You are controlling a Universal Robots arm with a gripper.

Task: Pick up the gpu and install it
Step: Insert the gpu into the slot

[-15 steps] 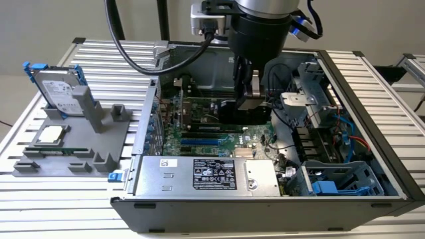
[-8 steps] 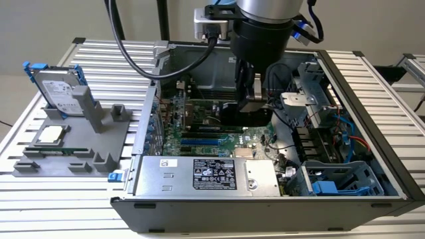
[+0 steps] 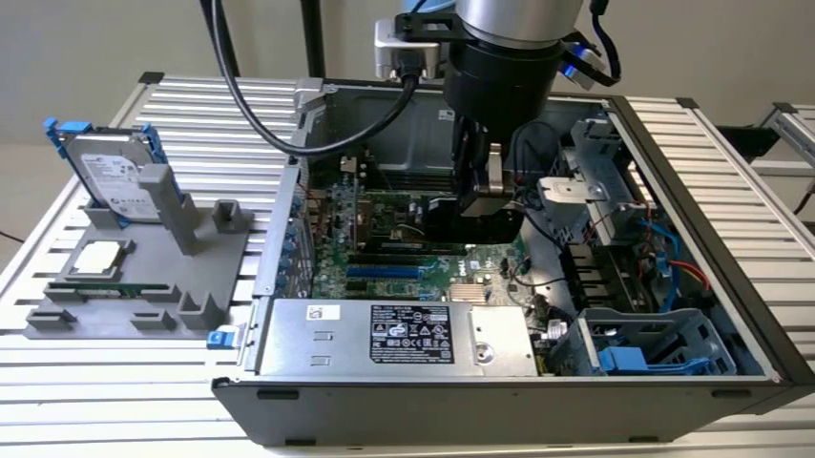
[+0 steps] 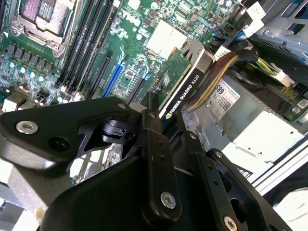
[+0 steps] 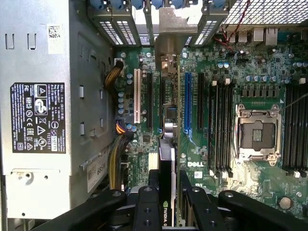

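The gpu [image 5: 167, 159] is a green card with a black cooler and a silver end bracket [image 5: 169, 33], seen edge-on in the first wrist view. It stands upright over the motherboard [image 5: 202, 67], running along the slots beside a blue slot [image 5: 187, 101]. My gripper [image 5: 167, 179] is shut on it, a black finger on each face. The second wrist view shows the gpu [image 4: 175, 79] reaching out past my gripper [image 4: 166, 113]. In the exterior view my gripper [image 3: 478, 205] is low inside the open computer case [image 3: 713, 191], with the gpu [image 3: 449, 225] below it. Whether the card sits in a slot is unclear.
A silver power supply [image 3: 395, 334] lies along the case's front edge, with a drive cage [image 3: 650, 343] beside it. Cable bundles [image 4: 216, 72] run close to the card. Outside the case, a grey fixture [image 3: 128, 286] holds a hard drive [image 3: 114, 176], a processor [image 3: 99, 258] and a memory stick [image 3: 109, 286].
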